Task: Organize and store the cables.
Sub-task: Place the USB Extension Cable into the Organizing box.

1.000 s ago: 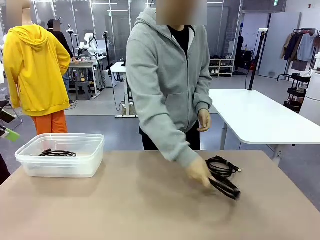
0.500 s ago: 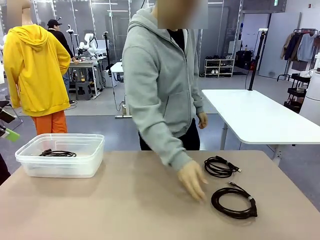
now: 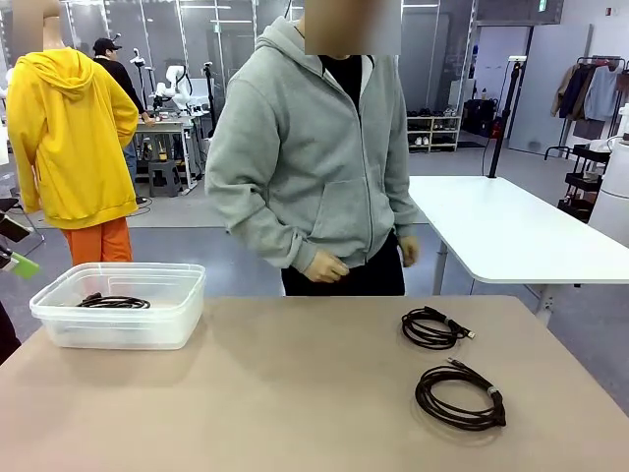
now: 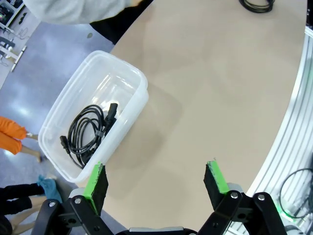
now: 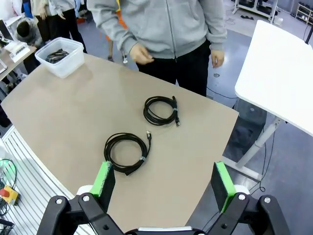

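Observation:
Two coiled black cables lie on the right half of the tan table [image 3: 275, 393]: a smaller coil [image 3: 432, 341] farther off and a larger coil [image 3: 491, 401] nearer me. The right wrist view has them below my right gripper [image 5: 164, 180], the farther coil [image 5: 145, 111] and the nearer coil [image 5: 128, 169]; its green-padded fingers stand wide apart and hold nothing. A third cable [image 4: 95, 131] rests inside a clear plastic tub [image 4: 132, 78], beneath my left gripper [image 4: 156, 178], which is open and holds nothing. That tub [image 3: 118, 329] sits at the table's left.
A person in a grey hoodie [image 3: 314, 167] stands at the far edge, both hands drawn back to the waist. A white table [image 3: 511, 236] stands beyond on the right. Bare tabletop lies between the tub and the coils.
The person let go of the nearer coil, leaving it flat on the table, then pulled the hand back and stood upright. Neither gripper has changed.

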Controlling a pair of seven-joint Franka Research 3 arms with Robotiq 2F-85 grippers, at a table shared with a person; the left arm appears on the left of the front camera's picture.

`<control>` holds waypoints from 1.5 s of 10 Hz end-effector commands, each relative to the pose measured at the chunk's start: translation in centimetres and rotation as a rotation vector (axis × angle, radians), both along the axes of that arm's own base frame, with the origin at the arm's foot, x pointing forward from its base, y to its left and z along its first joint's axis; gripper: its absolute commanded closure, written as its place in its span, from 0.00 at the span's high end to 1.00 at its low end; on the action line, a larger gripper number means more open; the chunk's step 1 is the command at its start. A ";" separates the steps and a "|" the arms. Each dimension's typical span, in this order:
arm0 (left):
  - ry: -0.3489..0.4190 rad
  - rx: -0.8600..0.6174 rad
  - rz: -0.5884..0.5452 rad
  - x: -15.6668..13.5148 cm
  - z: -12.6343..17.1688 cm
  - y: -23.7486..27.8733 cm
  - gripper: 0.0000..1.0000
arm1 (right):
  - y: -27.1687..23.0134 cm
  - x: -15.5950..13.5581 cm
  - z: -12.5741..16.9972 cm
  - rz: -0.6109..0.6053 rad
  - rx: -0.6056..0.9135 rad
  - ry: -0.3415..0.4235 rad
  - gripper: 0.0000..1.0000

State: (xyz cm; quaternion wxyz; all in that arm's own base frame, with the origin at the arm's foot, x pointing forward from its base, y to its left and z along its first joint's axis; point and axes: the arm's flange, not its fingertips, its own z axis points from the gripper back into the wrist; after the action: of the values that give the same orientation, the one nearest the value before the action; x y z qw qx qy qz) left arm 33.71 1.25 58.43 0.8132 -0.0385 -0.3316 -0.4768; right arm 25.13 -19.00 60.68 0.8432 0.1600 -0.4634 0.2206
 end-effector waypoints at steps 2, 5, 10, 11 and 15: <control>0.002 0.005 0.014 0.1 0.2 -0.2 1.00 | 3.5 4.7 -0.2 -0.003 -0.089 0.049 1.00; 0.002 0.005 0.014 0.1 0.2 -0.2 1.00 | 9.4 9.6 -3.8 -0.064 -0.220 0.286 1.00; 0.002 0.005 0.014 0.1 0.2 -0.2 1.00 | 13.9 9.6 -11.0 -0.088 -0.324 0.501 1.00; 0.002 0.005 0.014 0.1 0.2 -0.2 1.00 | 14.7 9.7 -12.4 -0.103 -0.358 0.523 1.00; 0.002 0.005 0.014 0.1 0.2 -0.2 1.00 | 18.6 10.9 -16.9 -0.086 -0.386 0.577 1.00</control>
State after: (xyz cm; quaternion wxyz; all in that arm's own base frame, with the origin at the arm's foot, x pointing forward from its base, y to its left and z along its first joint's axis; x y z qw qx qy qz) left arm 33.72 1.24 58.42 0.8132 -0.0386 -0.3314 -0.4768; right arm 37.44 -1.40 45.87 0.9585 0.0456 -0.1595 0.2319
